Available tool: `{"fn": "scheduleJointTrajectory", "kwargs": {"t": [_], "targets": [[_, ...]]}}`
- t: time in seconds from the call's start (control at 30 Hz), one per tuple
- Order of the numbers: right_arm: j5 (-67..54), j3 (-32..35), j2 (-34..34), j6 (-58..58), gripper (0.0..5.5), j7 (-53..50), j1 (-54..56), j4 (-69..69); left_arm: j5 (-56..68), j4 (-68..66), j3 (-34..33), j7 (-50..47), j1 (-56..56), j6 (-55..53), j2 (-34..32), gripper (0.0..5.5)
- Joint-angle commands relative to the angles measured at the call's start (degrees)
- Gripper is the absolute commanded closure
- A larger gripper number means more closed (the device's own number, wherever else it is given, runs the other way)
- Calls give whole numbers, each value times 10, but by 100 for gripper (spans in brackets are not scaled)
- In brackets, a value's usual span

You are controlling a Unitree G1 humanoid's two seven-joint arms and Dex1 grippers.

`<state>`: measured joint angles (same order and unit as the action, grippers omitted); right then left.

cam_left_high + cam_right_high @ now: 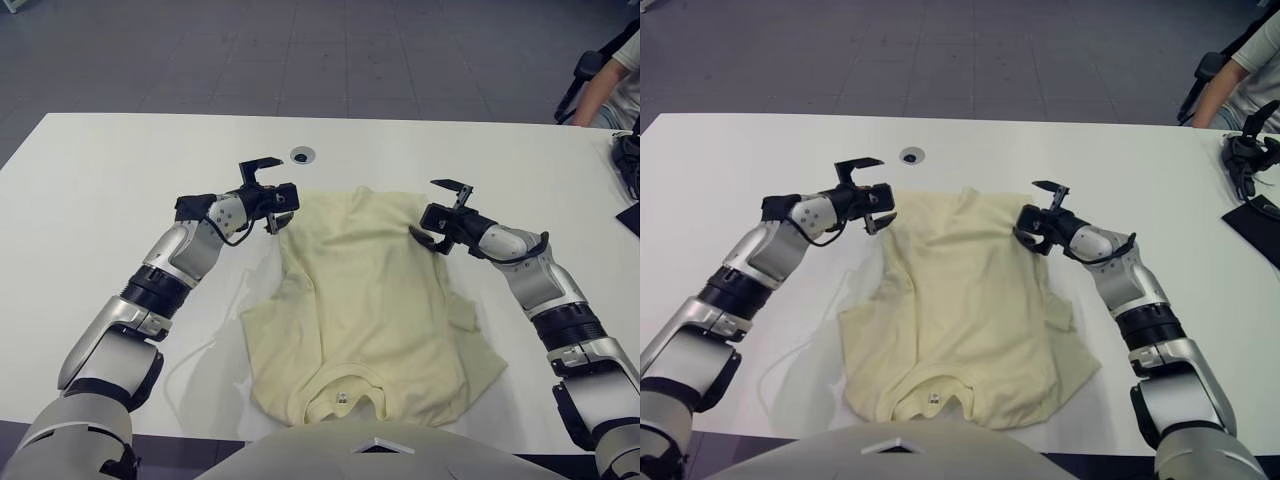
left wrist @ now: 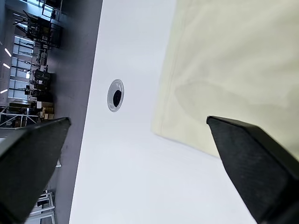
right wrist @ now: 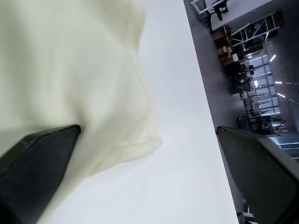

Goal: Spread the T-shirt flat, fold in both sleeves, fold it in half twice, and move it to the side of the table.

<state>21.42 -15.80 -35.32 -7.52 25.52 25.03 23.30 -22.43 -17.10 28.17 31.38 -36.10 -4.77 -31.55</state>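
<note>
**Cream T-shirt on the table, both grippers open at its far hem**

The collar [image 1: 340, 398] of the T-shirt [image 1: 370, 300] lies at the near edge of the white table [image 1: 100, 180], with the hem towards the far side. At the left far corner of the hem hovers the left gripper [image 1: 272, 195], its jaws spread wide. Just beyond the hem sits a round cable hole [image 1: 302, 154]. At the right far corner is the right gripper [image 1: 432, 210], jaws apart too, one finger [image 3: 37, 163] over the cloth. The shirt's right side is rumpled.
</note>
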Motion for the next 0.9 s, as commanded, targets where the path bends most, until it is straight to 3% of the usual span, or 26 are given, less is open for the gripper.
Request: {"fn": "scheduleJointTrajectory", "kwargs": {"t": [0.03,0.23,0.43,0.67,0.9], "targets": [[20,-2,18,1,10,-30,37,51,-10,-27,-6,-3,-3,13,17,11],[28,0,28,-7,10,-53,69,104,-43,-186,16,-8,-77,76,54,11],[47,-40,62,-26,10,-28,134,232,-88,-383,40,-53,-165,153,101,11],[59,-41,76,-44,10,-100,186,367,-105,-469,45,-103,-201,198,131,11],[61,-29,88,-58,10,-202,241,444,-116,-539,23,-223,-275,176,146,11]]}}
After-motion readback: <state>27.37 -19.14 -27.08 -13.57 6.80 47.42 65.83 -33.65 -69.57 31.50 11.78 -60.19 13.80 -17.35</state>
